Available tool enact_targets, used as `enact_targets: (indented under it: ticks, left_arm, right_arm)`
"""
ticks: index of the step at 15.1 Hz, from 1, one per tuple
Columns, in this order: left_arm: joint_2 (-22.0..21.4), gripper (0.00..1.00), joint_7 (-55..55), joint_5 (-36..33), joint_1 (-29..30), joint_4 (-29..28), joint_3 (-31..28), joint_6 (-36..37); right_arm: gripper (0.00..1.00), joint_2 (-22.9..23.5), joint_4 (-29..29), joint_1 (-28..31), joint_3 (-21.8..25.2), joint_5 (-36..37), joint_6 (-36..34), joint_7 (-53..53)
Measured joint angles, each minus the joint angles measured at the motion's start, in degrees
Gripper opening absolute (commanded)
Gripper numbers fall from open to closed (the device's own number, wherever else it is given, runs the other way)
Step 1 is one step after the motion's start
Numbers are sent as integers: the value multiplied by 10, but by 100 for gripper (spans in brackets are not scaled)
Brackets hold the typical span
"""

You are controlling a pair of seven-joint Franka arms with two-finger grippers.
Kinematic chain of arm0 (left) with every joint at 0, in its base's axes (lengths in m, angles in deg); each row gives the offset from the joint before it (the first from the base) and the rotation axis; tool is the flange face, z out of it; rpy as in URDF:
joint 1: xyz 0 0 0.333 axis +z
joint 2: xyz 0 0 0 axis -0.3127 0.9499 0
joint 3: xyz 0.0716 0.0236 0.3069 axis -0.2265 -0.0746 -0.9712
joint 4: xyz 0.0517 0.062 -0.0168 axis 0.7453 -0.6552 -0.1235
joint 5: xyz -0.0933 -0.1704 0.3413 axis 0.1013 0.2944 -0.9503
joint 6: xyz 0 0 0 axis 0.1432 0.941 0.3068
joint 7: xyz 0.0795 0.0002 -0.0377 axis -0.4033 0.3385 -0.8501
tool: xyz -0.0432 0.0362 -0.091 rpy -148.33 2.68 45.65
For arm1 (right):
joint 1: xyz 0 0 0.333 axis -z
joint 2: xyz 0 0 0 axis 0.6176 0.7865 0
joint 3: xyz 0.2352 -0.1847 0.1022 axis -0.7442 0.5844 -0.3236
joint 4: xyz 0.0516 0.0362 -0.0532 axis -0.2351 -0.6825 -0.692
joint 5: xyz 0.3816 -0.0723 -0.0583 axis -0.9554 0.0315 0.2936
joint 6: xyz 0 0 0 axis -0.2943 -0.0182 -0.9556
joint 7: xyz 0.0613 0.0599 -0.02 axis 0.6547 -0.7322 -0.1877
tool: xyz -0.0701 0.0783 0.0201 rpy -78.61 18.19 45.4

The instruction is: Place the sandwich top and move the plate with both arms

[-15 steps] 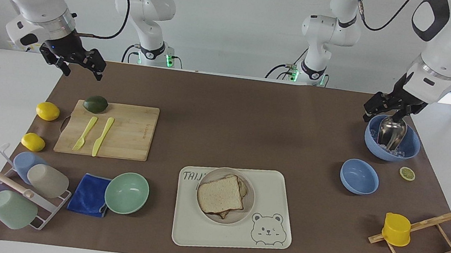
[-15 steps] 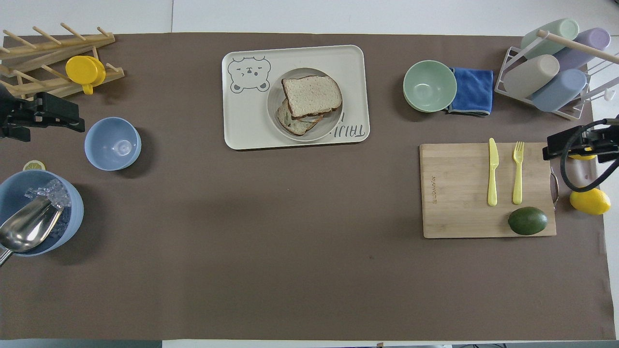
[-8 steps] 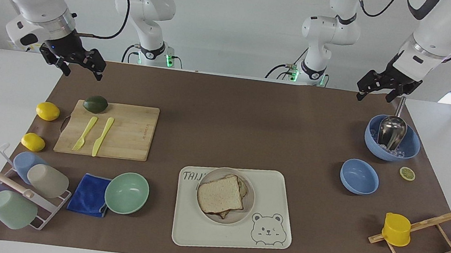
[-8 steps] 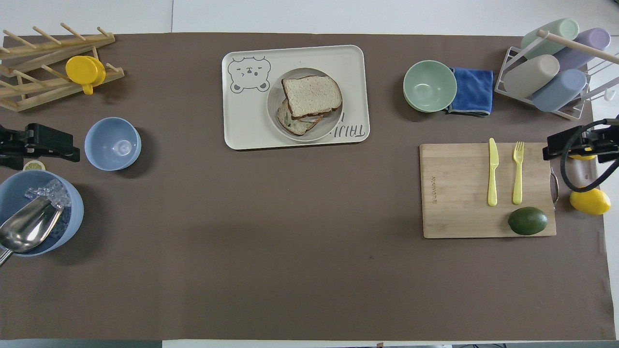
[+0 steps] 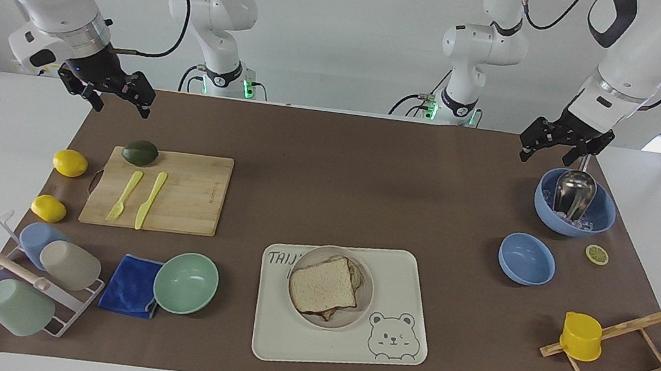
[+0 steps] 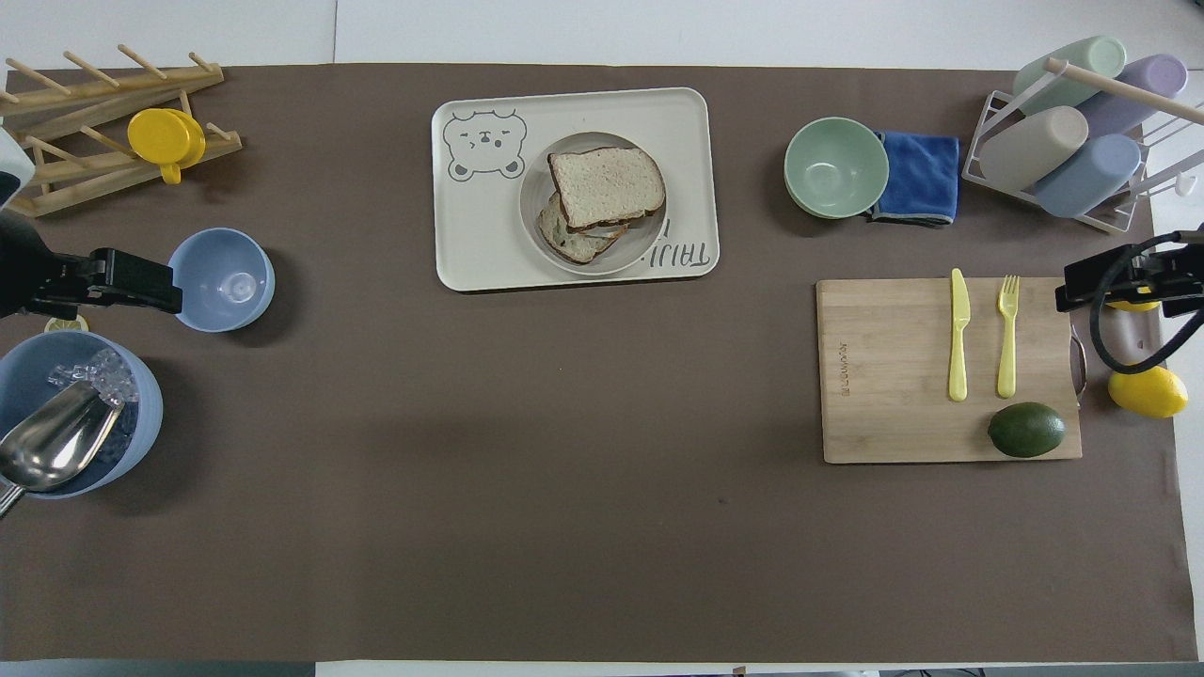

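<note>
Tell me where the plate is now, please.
The plate sits on the cream bear tray, under the sandwich top, beside the mint-green bowl.

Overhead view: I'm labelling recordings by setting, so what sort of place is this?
Probably a lab tabletop staged as a kitchen: a sandwich on a plate in a bear tray, a cutting board with plastic cutlery, and a cup rack.
</note>
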Motion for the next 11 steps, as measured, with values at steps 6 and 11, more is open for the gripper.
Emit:
enact_targets:
  ticks: [6, 11]
  left_arm:
    - [0, 100, 1, -4, 0, 14, 2, 37]
    - [0, 100, 2, -4, 4, 17, 3, 35]
  right_arm:
    - [100, 0, 0, 0, 0, 0, 0, 0]
    - [100, 0, 0, 0, 0, 0, 0, 0]
